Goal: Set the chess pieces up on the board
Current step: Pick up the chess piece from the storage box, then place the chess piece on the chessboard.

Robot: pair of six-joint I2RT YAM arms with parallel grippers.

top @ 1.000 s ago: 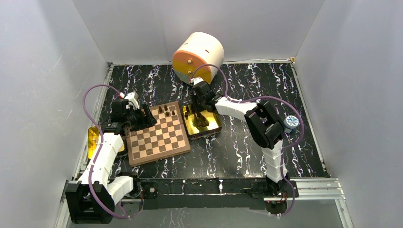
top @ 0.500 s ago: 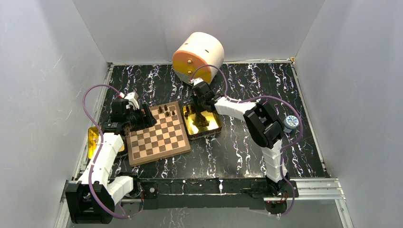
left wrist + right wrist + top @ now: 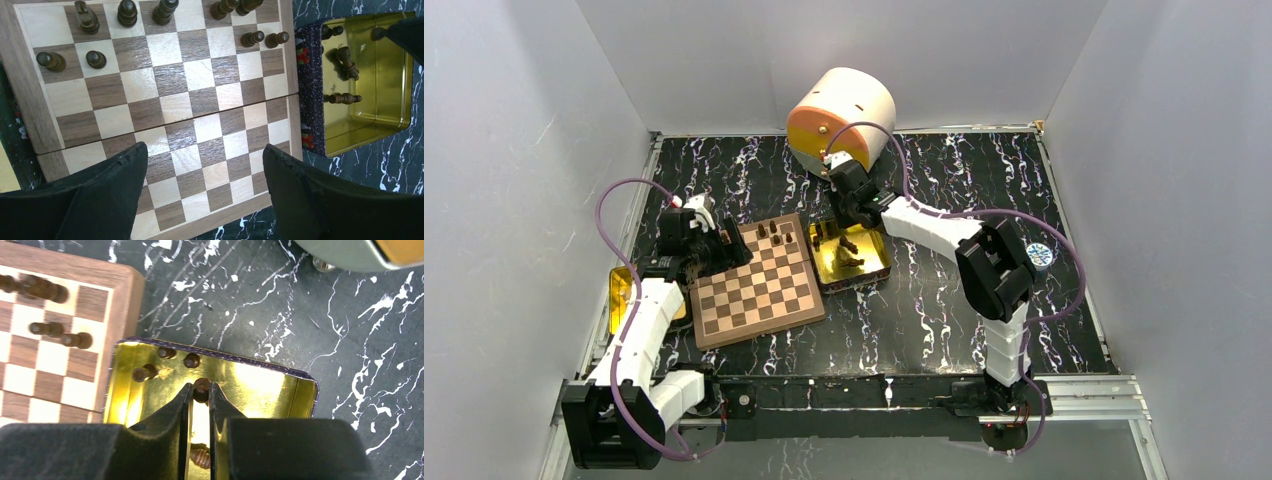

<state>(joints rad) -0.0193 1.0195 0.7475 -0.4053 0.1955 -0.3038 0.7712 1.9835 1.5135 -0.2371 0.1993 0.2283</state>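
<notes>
Brown chess pieces; blurry pot label

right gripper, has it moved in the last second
Yes. In the top view the right gripper has lifted a little at the far edge of the gold tin, near the orange-and-white drum, jaws shut on a chess piece.

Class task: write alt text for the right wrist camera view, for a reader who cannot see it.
The right gripper pinches a small dark chess piece over an open gold tin, where three more pieces sit near its far wall. A chessboard corner lies at left.
</notes>
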